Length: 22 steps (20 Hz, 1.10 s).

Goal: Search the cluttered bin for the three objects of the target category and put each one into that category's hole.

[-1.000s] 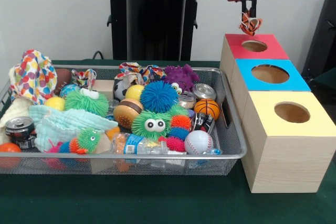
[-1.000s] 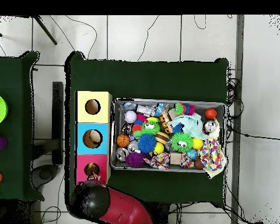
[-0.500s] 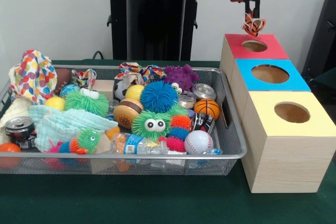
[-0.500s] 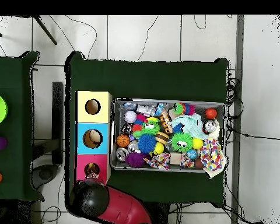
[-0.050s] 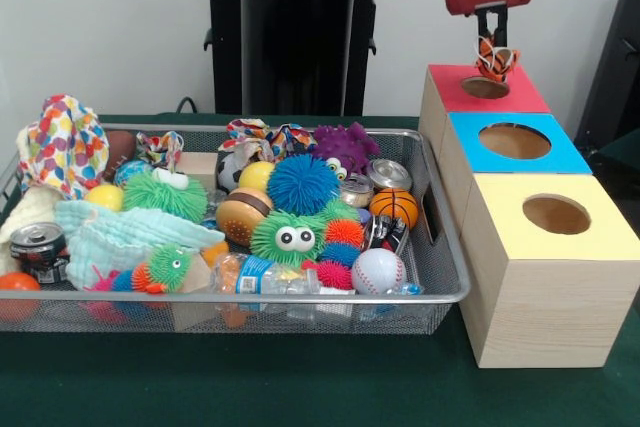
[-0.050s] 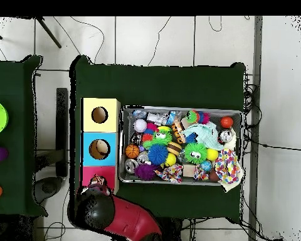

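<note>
Front view first. Your gripper (image 5: pixel 494 43) hangs over the red box (image 5: pixel 485 99), clamped on a small orange, black and white patterned scrap (image 5: pixel 496 58). What that scrap is, you can't tell; it looks like cloth. It dangles just above the red box's hole (image 5: pixel 486 88), not in it. The arm's top is cut off by the frame edge. The blue box (image 5: pixel 512 147) and yellow box (image 5: pixel 560 267) sit in a row nearer the camera, touching side by side. The mesh bin (image 5: pixel 440 277) stands just beside the boxes, packed full. On top you can see a blue spiky ball (image 5: pixel 303 184), a green fuzzy toy with eyes (image 5: pixel 288 236), a baseball (image 5: pixel 378 271), a mini basketball (image 5: pixel 394 207), a purple spiky toy (image 5: pixel 345 147), and a soda can (image 5: pixel 38 248) at the bin's left end. A patterned cloth (image 5: pixel 63 145) hangs over the bin's far left corner. A plastic bottle (image 5: pixel 262 275) lies half buried; things below it are hidden.

Overhead view. The arm (image 6: pixel 118 219) covers part of the red box (image 6: pixel 89 176), so the hole is mostly hidden and the claw's fingers can't be made out here. A bit of the scrap (image 6: pixel 97 182) peeks out at the arm's edge. Bin (image 6: pixel 181 110) contents are too small to sort here.
</note>
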Tool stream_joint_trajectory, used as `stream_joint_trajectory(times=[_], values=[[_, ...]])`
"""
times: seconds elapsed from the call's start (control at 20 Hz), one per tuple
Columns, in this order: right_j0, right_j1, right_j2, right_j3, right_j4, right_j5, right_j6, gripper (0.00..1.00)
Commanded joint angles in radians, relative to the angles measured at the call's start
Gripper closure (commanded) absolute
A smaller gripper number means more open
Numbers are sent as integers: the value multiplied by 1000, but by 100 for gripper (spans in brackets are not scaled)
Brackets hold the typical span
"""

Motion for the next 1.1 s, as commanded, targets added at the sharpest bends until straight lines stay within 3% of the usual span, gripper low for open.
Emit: stream_joint_trajectory(times=[0.05, 0.5, 0.75, 1.1], values=[[-40, 57, 114, -35, 32, -82, 236, 100], [-45, 63, 98, -45, -2, -102, 221, 100], [24, 77, -18, -80, -30, -35, 200, 100], [36, 94, -51, -81, -51, -38, 185, 100]])
